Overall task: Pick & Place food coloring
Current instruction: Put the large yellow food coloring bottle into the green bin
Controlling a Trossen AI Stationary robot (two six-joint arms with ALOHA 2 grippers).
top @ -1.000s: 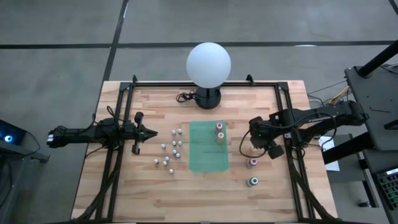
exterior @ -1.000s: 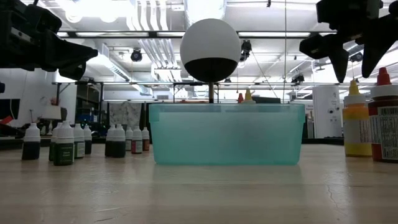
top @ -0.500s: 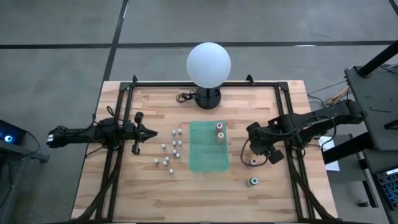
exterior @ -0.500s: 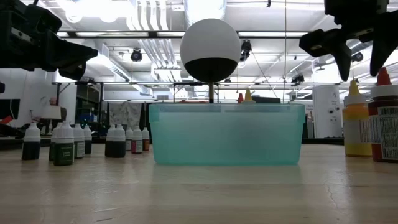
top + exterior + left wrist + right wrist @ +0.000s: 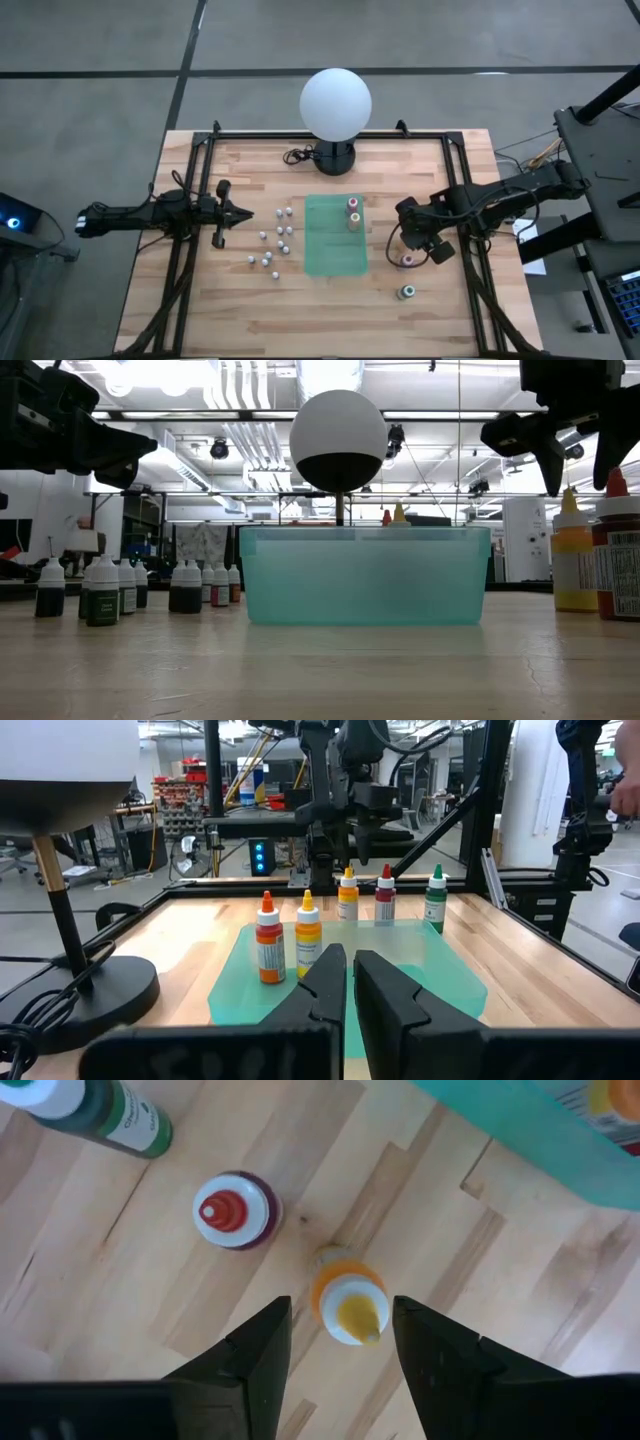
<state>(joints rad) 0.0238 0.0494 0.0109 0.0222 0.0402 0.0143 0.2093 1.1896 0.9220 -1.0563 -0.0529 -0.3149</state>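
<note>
Three food coloring bottles stand on the table right of the teal tray point(image 5: 335, 250): an orange-yellow one point(image 5: 349, 1302), a red-topped one point(image 5: 232, 1210) and a green one point(image 5: 95, 1112). My right gripper point(image 5: 340, 1340) hangs open above the orange-yellow bottle, pointing down, a finger on either side and clear of it. In the low view it point(image 5: 577, 478) hovers just over that bottle's tip point(image 5: 571, 495). Two more bottles point(image 5: 353, 212) stand in the tray. Several small whitish-capped bottles point(image 5: 274, 240) stand left of the tray. My left gripper point(image 5: 245, 213) waits shut and level beside them.
A white globe lamp point(image 5: 335, 100) on a black base stands at the table's far edge, its cable beside it. Black frame rails point(image 5: 190, 250) run along the left and right sides. Bare wood lies at the near edge in front of the tray.
My right gripper has shifted slightly toward the table's near edge, staying open and pointing down over the bottles right of the tray.
</note>
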